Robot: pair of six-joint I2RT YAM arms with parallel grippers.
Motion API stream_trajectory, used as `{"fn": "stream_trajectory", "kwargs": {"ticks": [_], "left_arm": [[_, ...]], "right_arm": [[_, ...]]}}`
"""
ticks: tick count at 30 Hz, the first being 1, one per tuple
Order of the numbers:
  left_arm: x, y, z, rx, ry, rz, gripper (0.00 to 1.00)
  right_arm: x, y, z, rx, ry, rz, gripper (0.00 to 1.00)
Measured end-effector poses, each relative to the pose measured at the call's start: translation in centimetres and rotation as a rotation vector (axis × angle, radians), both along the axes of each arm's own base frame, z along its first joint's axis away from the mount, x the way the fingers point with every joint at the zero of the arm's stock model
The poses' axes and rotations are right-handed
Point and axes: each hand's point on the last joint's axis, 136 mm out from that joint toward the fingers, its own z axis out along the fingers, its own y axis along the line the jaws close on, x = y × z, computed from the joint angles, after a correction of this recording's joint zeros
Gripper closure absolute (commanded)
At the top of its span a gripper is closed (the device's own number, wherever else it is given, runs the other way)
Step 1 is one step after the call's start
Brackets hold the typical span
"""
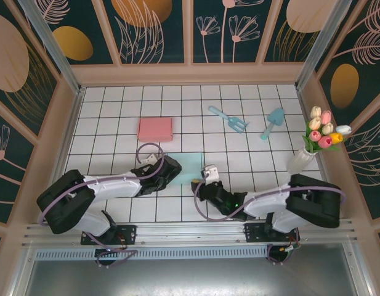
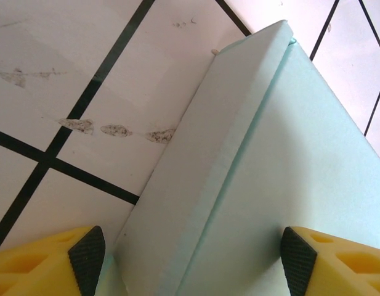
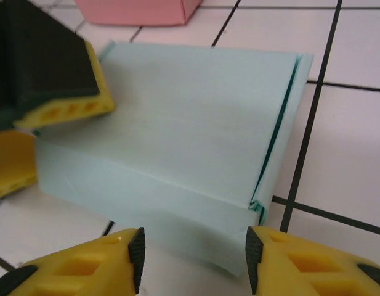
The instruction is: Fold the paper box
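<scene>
1. Table (image 1: 116,111): white tiled surface, walled on three sides. Bare tiles lie left and right of the arms.
2. Paper box (image 1: 186,161): pale blue, lying flat at the near centre between both grippers. Its right edge shows layered folds; its near wall stands raised.
3. Pink box (image 1: 155,129): just behind the paper box, apart from it.
4. Vase (image 1: 300,159), trowel (image 1: 273,122) and rake (image 1: 228,118): far right, well apart from the work area.
5. Left gripper (image 2: 193,262): jaws spread wide, straddling the box's left folded edge; one pad over the top face, one outside.
6. Right gripper (image 3: 196,259): jaws parted, released, at the near wall's corner; contact cannot be told.
</scene>
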Motion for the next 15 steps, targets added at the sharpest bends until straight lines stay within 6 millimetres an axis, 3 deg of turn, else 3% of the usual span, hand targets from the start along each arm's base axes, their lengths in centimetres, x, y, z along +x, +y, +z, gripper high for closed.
{"fn": "stream_trajectory", "kwargs": {"ticks": [4, 7, 15], "left_arm": [[-0.4, 0.7, 0.5, 0.025, 0.001, -0.008, 0.19], [0.0, 1.0, 2.4, 0.031, -0.045, -0.011, 0.18], [3.2, 1.1, 11.6, 0.103, -0.415, -0.122, 0.11]], "right_arm": [[-0.4, -1.4, 1.1, 0.016, 0.03, -0.029, 0.51], [-0.7, -2.8, 1.4, 0.014, 0.06, -0.059, 0.5], [-1.5, -4.9, 3.4, 0.081, 0.094, -0.086, 0.51]]}}
